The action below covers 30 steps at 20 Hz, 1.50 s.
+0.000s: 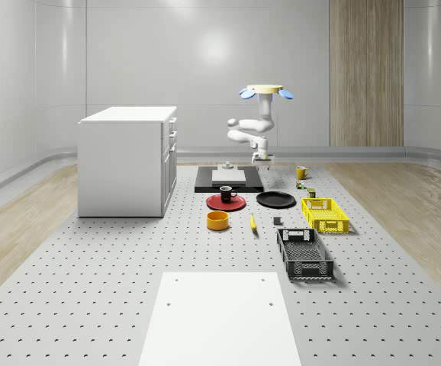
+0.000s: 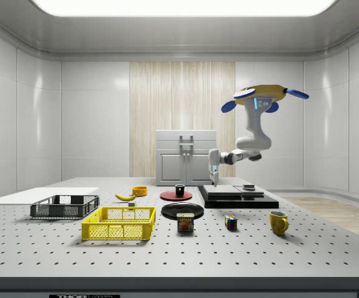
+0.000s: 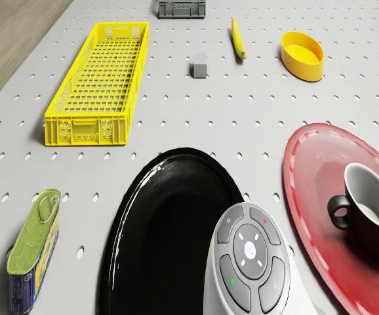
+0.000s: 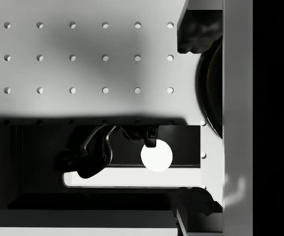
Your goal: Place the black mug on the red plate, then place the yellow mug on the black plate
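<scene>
The black plate (image 1: 275, 200) lay bare, with open air above it. Close beside it, the red plate (image 1: 226, 202) carried the black mug (image 1: 227, 194). Behind both rose the dark platform (image 1: 229, 178); the drone (image 1: 261, 92) hovered over its edge. The yellow mug (image 1: 301, 172) stood apart on open worktop (image 1: 91, 267), with the can (image 2: 186, 222) and cube (image 2: 230, 223) nearby.

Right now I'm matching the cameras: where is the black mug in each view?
Whole-scene view: black mug on the red plate, middle, left of the black plate.
Side view: black mug on the red plate, centre, behind the black plate.
Drone view: black mug on the red plate, beside the black plate.
Shared landmark: the black plate.
</scene>
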Tool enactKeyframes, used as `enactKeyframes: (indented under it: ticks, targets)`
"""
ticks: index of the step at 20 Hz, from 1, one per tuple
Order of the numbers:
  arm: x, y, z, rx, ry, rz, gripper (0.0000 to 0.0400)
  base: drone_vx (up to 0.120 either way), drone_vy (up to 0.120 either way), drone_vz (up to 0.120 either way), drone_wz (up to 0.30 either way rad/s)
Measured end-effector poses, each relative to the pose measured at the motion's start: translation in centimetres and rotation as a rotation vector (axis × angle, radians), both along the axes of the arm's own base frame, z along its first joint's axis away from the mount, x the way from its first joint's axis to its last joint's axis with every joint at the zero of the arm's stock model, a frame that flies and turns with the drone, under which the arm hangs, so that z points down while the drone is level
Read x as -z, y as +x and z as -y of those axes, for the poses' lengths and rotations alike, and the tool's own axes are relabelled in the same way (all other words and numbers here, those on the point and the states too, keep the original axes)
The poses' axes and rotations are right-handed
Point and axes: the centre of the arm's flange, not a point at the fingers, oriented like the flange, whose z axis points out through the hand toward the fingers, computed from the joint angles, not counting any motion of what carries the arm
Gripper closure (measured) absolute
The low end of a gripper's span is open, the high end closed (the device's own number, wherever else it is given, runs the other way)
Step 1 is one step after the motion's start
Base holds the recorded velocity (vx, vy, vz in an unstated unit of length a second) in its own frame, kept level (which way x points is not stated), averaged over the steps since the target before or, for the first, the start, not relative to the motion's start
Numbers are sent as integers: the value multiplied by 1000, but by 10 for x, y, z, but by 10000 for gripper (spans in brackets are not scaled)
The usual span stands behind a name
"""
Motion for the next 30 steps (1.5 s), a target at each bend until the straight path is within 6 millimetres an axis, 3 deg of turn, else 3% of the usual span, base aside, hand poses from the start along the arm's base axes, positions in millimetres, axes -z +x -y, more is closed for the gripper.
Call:
enactKeyframes:
  ticks: [30]
  targets:
    - [0,0,0,0,0,0,0,-116,120,0,0]
